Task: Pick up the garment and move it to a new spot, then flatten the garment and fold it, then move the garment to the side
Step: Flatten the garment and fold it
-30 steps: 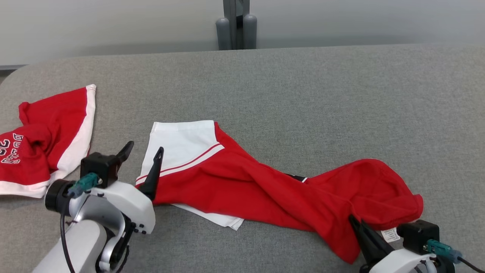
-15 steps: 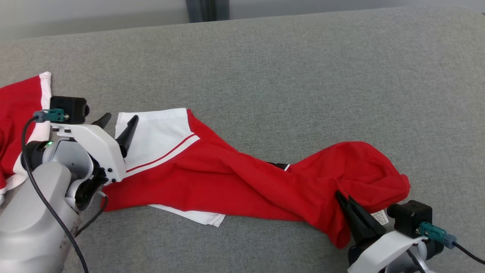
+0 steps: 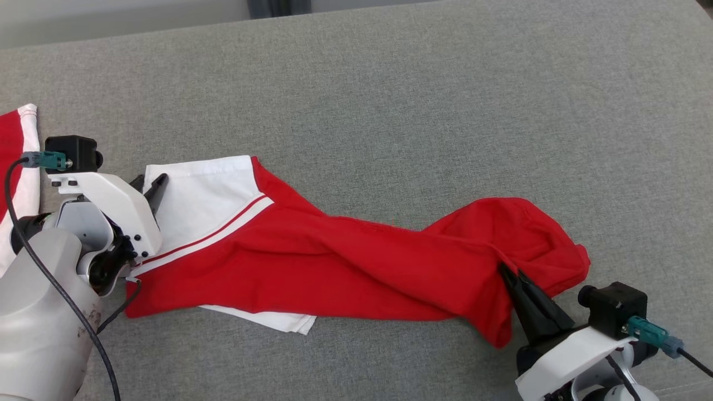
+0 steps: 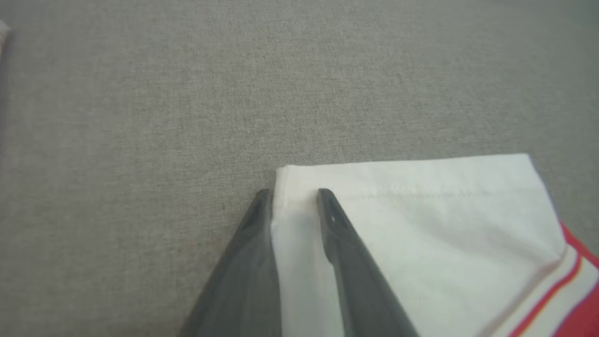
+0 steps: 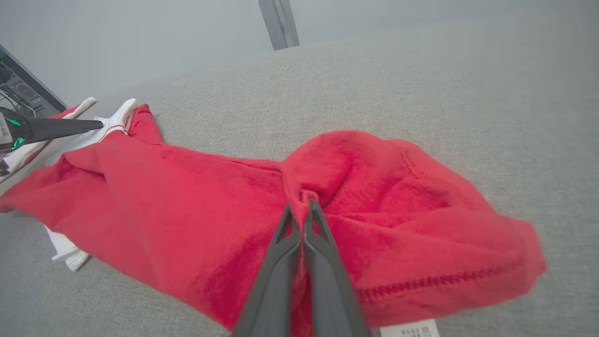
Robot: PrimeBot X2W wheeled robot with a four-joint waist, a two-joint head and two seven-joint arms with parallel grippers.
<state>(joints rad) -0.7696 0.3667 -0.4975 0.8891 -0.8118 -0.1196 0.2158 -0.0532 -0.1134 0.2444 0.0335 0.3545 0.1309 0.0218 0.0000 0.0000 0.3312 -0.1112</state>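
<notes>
The head view takes in the whole garment (image 3: 334,262). It is a red shirt with a white sleeve (image 3: 200,195), lying in a twisted band across the lower half of the frame on the gray table (image 3: 390,100). It runs from the left gripper (image 3: 149,181) at middle left to the right gripper (image 3: 506,272) at lower right. A white corner pokes out from under the red cloth at lower centre. At the far left edge lies part of a second cloth (image 3: 16,139), red with a white band, apart from the garment.

The left wrist view gives the close detail. Here the left gripper (image 4: 294,193) has its two fingers apart, straddling the side edge of the sleeve (image 4: 421,210) close to its hemmed corner. The finger (image 4: 255,248) toward frame left lies over bare table just beside the edge. The other finger lies over the white cloth, and white cloth shows in the gap between them. Red and white stripes (image 4: 552,299) cross the lower right corner.

The right wrist view settles the other end. The right gripper (image 5: 301,205) has its fingers together, clamped on a bunched ridge of red cloth at frame centre. Loose red cloth mounds up to the right of it. A white label (image 5: 409,330) peeps out below the hem at the bottom edge. At upper left a dark finger of the left gripper (image 5: 61,126) reaches to the sleeve's tip. A gray post (image 5: 279,21) stands beyond the table at the top.
</notes>
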